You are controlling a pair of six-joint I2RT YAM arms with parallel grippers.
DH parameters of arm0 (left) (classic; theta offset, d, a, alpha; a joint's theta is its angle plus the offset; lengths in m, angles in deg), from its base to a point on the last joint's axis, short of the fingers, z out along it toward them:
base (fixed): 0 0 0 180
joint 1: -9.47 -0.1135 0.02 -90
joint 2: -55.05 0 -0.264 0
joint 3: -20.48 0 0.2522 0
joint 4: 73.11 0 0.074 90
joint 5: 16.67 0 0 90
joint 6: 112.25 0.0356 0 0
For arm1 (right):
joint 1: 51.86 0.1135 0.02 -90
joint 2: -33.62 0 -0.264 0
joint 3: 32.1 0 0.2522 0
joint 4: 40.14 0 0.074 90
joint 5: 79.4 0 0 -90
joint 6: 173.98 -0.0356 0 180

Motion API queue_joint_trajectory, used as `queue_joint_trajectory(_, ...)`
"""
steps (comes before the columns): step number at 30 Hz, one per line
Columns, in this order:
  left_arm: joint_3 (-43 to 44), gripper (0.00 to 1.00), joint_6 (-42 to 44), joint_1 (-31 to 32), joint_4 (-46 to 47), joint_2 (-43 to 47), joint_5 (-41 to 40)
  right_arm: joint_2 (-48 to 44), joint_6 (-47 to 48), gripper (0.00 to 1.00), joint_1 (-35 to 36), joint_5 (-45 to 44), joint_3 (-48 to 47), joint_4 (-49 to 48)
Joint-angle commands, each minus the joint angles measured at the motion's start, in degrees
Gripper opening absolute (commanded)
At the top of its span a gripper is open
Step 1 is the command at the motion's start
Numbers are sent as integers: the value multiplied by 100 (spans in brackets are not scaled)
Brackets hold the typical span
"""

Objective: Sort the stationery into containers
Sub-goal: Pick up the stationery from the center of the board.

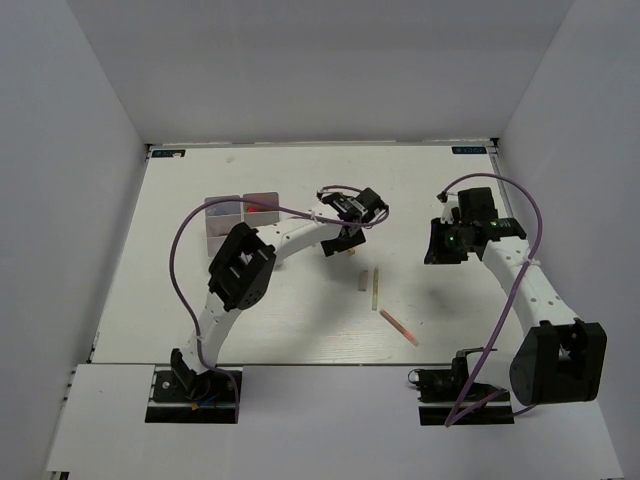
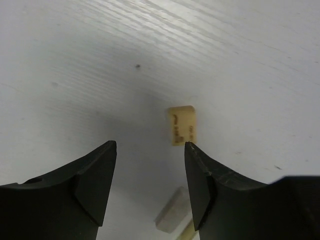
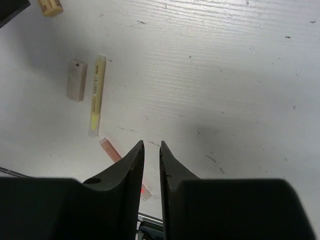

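The left gripper (image 2: 150,146) is hanging spread wide above the beige eraser (image 2: 182,125), holding nothing. The right gripper (image 3: 151,145) is sitting almost closed (just a thin gap), empty. A grey eraser (image 3: 76,80) and yellow pencil (image 3: 96,95) are lying side by side on the desk (image 3: 225,75).

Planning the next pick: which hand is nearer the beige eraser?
Left. The left hand hangs open just above the table, with the beige eraser lying just ahead of it. The right hand is farther off; the eraser sits at the far corner of its view.
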Motion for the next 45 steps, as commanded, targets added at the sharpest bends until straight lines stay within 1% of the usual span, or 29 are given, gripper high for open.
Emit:
queue_joint_trajectory(1, -29, 68, -483, 100, 698, 87, 145, -96, -2, 22, -65, 130, 31, -159)
queue_joint_trajectory(4, -118, 68, -439, 117, 928, 70, 163, -52, 34, 22, -101, 130, 31, -177)
queue_joint_trajectory(8, 294, 68, -483, 91, 605, -307, 180, -78, 16, 22, -136, 218, 22, -150)
queue_joint_trajectory(12, 278, 68, -544, 82, 621, -457, 207, -183, -19, 22, -232, 323, 48, -142)
queue_joint_trajectory(14, 444, 68, -553, 74, 508, -545, 207, -218, -28, 22, -259, 367, 40, -159)
queue_joint_trajectory(16, 663, 64, -571, 74, 332, -730, 198, -218, -45, 22, -311, 420, 40, -124)
queue_joint_trajectory(17, 778, 58, -588, 56, 218, -808, 215, -218, -37, 22, -320, 429, 48, -124)
queue_joint_trajectory(21, 971, 38, -553, 56, -89, -897, 260, -245, -54, 22, -382, 473, 40, -133)
queue_joint_trajectory(23, 1051, 38, -474, 56, -240, -958, 260, -271, -54, 22, -434, 508, 40, -124)
queue_joint_trajectory(24, 1190, 40, -465, 56, -571, -967, 260, -297, -71, 22, -452, 543, 31, -124)
queue_joint_trajectory(27, 1140, 40, -412, 38, -933, -932, 330, -306, -89, 22, -496, 622, 49, -124)
queue_joint_trajectory(29, 895, 33, -342, 21, -978, -697, 356, -306, -89, 22, -531, 640, 49, -133)
queue_joint_trajectory(30, 693, 28, -290, 21, -996, -617, 348, -315, -98, 22, -557, 666, 49, -107)
queue_joint_trajectory(32, 393, 25, -202, 21, -1066, -337, 304, -350, -107, 22, -566, 684, 40, -124)
queue_joint_trajectory(33, 314, 23, -106, 29, -1066, -265, 269, -350, -115, 22, -575, 727, 57, -124)
queue_joint_trajectory(34, 52, 19, -70, 38, -1127, -81, 260, -368, -124, 22, -610, 745, 66, -98)
queue_joint_trajectory(36, -239, 18, 193, 56, -1111, 121, 242, -377, -133, 22, -619, 789, 75, -124)
queue_joint_trajectory(37, -319, 16, 290, 108, -1067, 401, 199, -359, -124, 23, -628, 807, 84, -133)
queue_joint_trajectory(38, -416, 14, 500, 161, -997, 491, 146, -368, -142, 23, -645, 841, 84, -124)
queue_joint_trajectory(41, -960, 12, 948, 328, -654, 1034, 22, -368, -159, 23, -645, 886, 84, -115)
queue_joint_trajectory(44, -1163, 11, 1073, 433, -626, 1440, -118, -376, -168, 23, -646, 921, 101, -142)
queue_joint_trajectory(45, -1207, 11, 1064, 443, -662, 1745, -258, -368, -168, 23, -646, 921, 119, -159)
